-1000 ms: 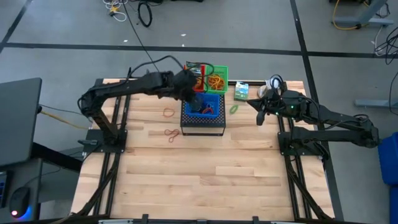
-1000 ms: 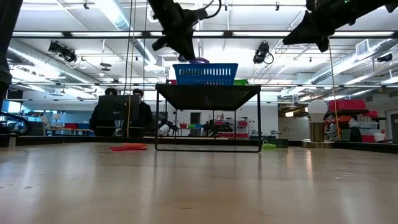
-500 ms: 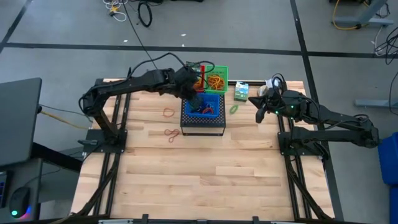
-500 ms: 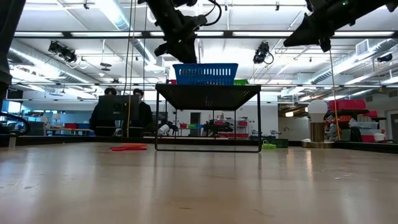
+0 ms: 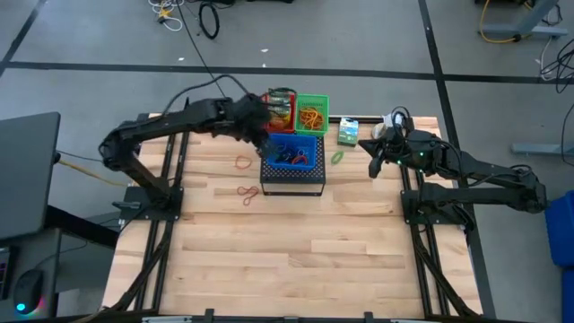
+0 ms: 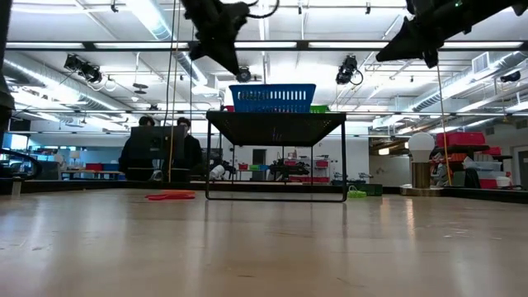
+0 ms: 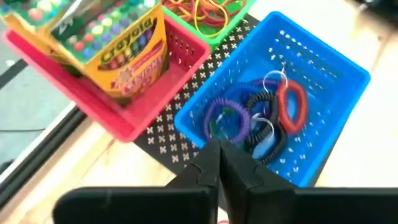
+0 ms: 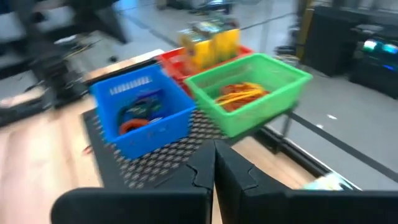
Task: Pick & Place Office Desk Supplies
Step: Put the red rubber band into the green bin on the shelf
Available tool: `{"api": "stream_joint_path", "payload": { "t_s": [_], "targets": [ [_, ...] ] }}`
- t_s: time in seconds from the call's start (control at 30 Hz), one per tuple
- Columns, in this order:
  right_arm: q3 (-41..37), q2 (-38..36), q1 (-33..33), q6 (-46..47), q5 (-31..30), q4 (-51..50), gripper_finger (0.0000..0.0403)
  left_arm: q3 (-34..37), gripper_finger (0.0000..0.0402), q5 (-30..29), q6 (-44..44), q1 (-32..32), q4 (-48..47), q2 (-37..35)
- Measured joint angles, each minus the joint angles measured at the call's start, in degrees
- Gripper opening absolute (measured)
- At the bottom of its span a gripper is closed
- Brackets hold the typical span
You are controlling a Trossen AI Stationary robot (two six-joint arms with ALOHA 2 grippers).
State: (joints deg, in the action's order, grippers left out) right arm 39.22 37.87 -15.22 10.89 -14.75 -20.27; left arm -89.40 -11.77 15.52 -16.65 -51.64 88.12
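A blue basket (image 5: 296, 152) sits on the black perforated box (image 5: 292, 182). In it lie purple, black, red and blue coiled loops (image 7: 255, 118). The green basket (image 5: 312, 112) behind it holds orange rubber bands (image 7: 202, 9). More rubber bands (image 5: 243, 162) (image 5: 247, 193) lie flat on the table left of the box. A green loop (image 5: 337, 157) and a green-white box (image 5: 348, 132) rest on the table to its right. My left gripper (image 5: 262, 144) (image 7: 219, 163) hovers shut and empty just left of the blue basket. My right gripper (image 5: 374, 166) (image 8: 214, 163) hangs shut and empty right of the green loop.
A red basket (image 7: 124, 106) with a yellow crayon box (image 7: 118, 43) stands beside the green one. A white ball on a stand (image 6: 421, 161) is at the far right corner. The near half of the wooden table (image 5: 287, 260) carries nothing.
My left gripper has moved slightly toward the table's left edge. The purple loop seen at its tip a second ago is gone from it and the fingers are empty.
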Motion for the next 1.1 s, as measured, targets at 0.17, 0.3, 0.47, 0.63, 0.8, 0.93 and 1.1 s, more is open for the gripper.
{"api": "stream_joint_path", "payload": {
  "t_s": [0.17,0.3,0.47,0.63,0.8,0.93,1.1],
  "targets": [
    [0.02,0.17,-0.03,3.67,-4.71,0.04,0.0009,12.92,0.0006,2.35,-0.89,0.02,8.42,-10.59],
    [0.02,0.47,-0.01,4.06,-4.87,0.06,0.0009,23.28,0.0007,3.13,2.25,-0.24,13.73,-19.64],
    [0.02,1.23,-0.03,5.36,-7.16,0.03,0.0009,33.44,0.0007,1.27,7.58,-0.28,15.38,-28.25],
    [0.04,2.35,-0.03,5.36,-7.16,0.01,0.0009,43.96,0.0007,3.55,12.46,-0.23,15.75,-30.81],
    [0.04,4.23,-0.03,5.34,-7.1,-0.17,0.0009,54.21,0.0007,6.73,13.89,2.0,24.56,-30.49],
    [0.04,5.77,-0.01,5.34,-7.07,0.0,0.0009,61.01,0.0008,4.25,12.88,4.24,31.48,-30.51],
    [0.04,6.91,-0.01,5.29,-6.33,0.0,0.0009,71.47,0.001,5.44,8.51,6.94,48.09,-30.49]
  ]
}}
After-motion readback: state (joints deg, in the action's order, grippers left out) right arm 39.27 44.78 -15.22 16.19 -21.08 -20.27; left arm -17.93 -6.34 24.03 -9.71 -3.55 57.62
